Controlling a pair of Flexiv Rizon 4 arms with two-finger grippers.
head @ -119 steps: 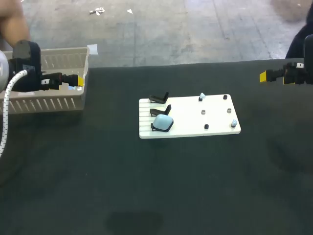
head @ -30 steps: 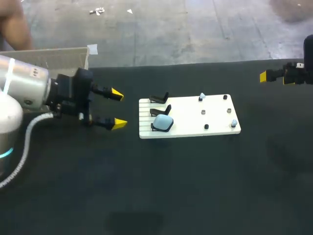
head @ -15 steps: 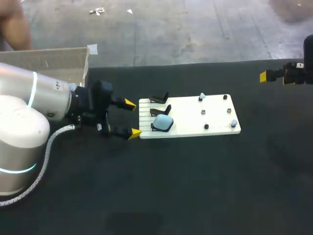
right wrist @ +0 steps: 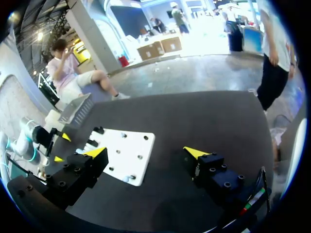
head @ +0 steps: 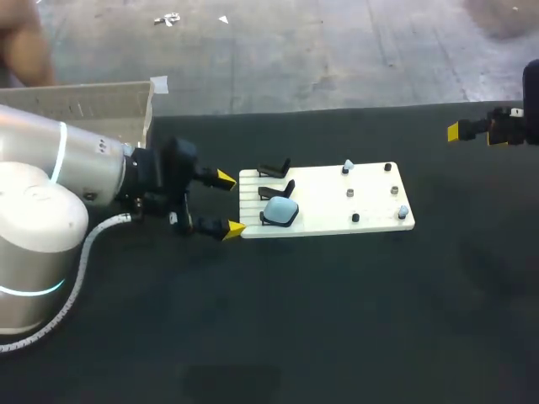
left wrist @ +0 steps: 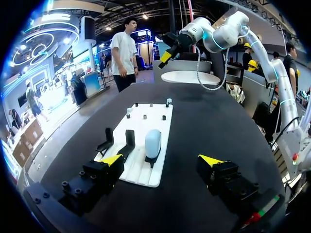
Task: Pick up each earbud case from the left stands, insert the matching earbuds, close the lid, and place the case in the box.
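The left gripper (head: 229, 203) is spread wide with nothing between its fingers, hanging low over the black surface (head: 337, 320). Its two yellow tips stand just short of the near short edge of a white board (head: 337, 202), one by each corner. In the left wrist view the left gripper (left wrist: 161, 162) has the board (left wrist: 146, 116) lying straight ahead. The pale blue earbud case (left wrist: 152, 143) sits closed on a black stand just ahead of the gap between the fingers, clear of both. In the head view the case (head: 280, 210) is in the row of stands closest to the left gripper. Beside it, off to one side, are two empty black stands (head: 282, 190).

Farther out from the left gripper, at the board's other end, two pale blue earbuds (head: 348, 165) sit upright on small pegs. A few bare dark and grey pegs (head: 355, 218) stand between them. Behind the left arm, well back from its gripper, is the white slatted box (head: 101, 101).

The right gripper (head: 459, 131) hangs above the surface's far right edge, well apart from the board and the case. In the right wrist view the right gripper (right wrist: 146, 153) is also spread wide and holds nothing. The board (right wrist: 126, 150) lies ahead of it, out toward one finger, with the box (right wrist: 77, 109) beyond that.
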